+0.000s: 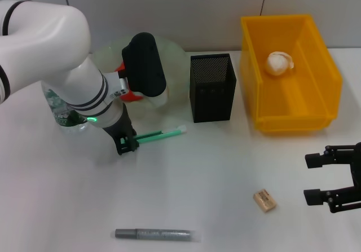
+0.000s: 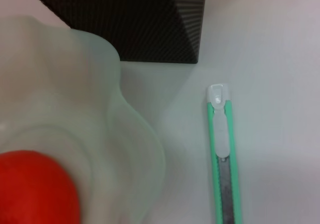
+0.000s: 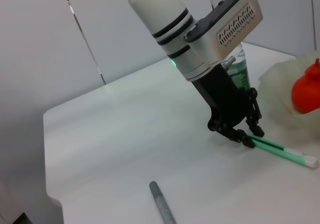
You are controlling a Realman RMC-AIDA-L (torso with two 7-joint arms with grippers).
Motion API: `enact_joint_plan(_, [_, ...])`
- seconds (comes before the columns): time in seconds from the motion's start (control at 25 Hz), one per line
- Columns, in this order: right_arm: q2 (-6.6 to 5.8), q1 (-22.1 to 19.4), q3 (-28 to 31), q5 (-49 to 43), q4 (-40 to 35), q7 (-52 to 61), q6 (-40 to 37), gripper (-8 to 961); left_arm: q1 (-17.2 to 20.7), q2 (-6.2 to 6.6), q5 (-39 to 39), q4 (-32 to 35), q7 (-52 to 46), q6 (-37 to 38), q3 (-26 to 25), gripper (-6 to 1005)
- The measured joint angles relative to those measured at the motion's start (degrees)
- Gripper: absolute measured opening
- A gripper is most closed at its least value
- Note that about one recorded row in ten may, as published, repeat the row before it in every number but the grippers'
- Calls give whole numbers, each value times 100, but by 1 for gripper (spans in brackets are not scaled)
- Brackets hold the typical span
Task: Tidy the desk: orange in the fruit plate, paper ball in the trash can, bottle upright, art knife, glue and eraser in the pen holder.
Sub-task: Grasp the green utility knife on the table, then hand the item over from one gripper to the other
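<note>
Three items remain loose on the desk (image 1: 186, 195): art knife, glue, eraser.

Art knife (image 1: 159, 135): slim mint-green cutter, white tip, lying flat in front of the fruit plate (image 1: 175, 54) and just left of the pen holder (image 1: 212, 87). The left gripper (image 1: 127, 144) is down at its tail end, fingers set either side of the handle; whether they have pinched it yet I cannot tell. Judged light, rigid, smooth plastic, likely to pivot or slip if held only at the end; a hold nearer mid-body would be steadier. White tip points toward the holder.

Glue (image 1: 157, 234): grey-silver stick, clear end, near the front edge. Judged light and prone to roll.

Eraser (image 1: 264, 200): small tan block, just left of the right gripper (image 1: 321, 178), which hangs with its jaws spread and nothing between them. Judged soft, grippy, easy to tip.

Orange (image 1: 131, 94): already in the fruit plate.
Paper ball (image 1: 279, 62): already in the trash can (image 1: 316, 102).
Bottle (image 1: 59, 112): behind the left arm, green label visible, apparently upright.

Writing: faint print on the glue barrel and marks on the bottle label, none legible.
</note>
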Motion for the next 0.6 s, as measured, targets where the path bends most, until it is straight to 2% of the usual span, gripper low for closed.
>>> enact_joint_plan(0.44, [0, -34, 9, 0, 0, 0, 0, 728, 164, 6, -21, 450, 10, 264, -25, 199])
enact_joint_plan(0.6, [-3, -35, 36, 0, 0, 0, -21, 728, 426, 28, -25, 1024, -14, 508, -53, 186])
